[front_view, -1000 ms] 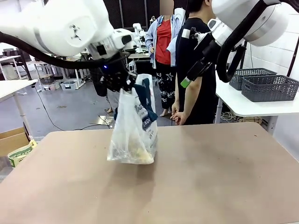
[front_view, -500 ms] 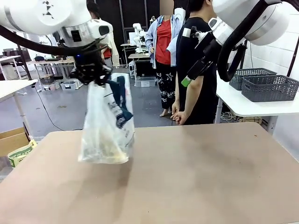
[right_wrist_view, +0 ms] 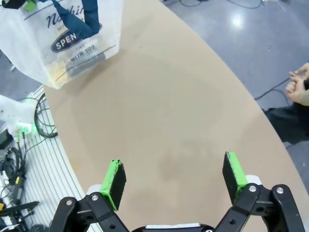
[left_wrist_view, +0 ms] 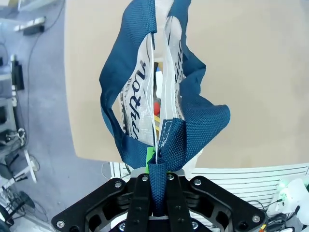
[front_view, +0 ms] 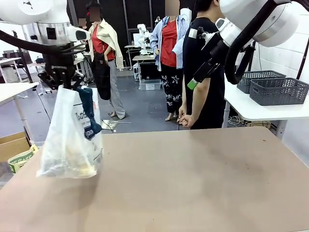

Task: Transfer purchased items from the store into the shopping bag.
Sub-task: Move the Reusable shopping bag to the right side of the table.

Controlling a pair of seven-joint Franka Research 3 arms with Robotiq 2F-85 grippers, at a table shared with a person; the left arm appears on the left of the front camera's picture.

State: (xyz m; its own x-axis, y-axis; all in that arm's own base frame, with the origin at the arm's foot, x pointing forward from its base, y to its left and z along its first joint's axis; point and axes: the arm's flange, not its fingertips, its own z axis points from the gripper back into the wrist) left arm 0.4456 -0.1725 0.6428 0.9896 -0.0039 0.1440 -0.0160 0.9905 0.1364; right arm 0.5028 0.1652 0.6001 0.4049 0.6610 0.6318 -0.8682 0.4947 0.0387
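Shopping bag [front_view: 72,137] hangs by its handles beneath the clamped left tool [front_view: 60,82]; right tool [right_wrist_view: 174,179] gapes

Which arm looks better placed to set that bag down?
The left. Its claw is shut on the bag's blue handles, while the right claw hangs open above the table.

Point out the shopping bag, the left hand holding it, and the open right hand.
shopping bag [front_view: 67,140]: front view, on its translucent side.
left hand [left_wrist_view: 158,203]: left wrist view, between the fingertips clamping the navy strap.
right hand [right_wrist_view: 175,178]: right wrist view, midway between its green pads.
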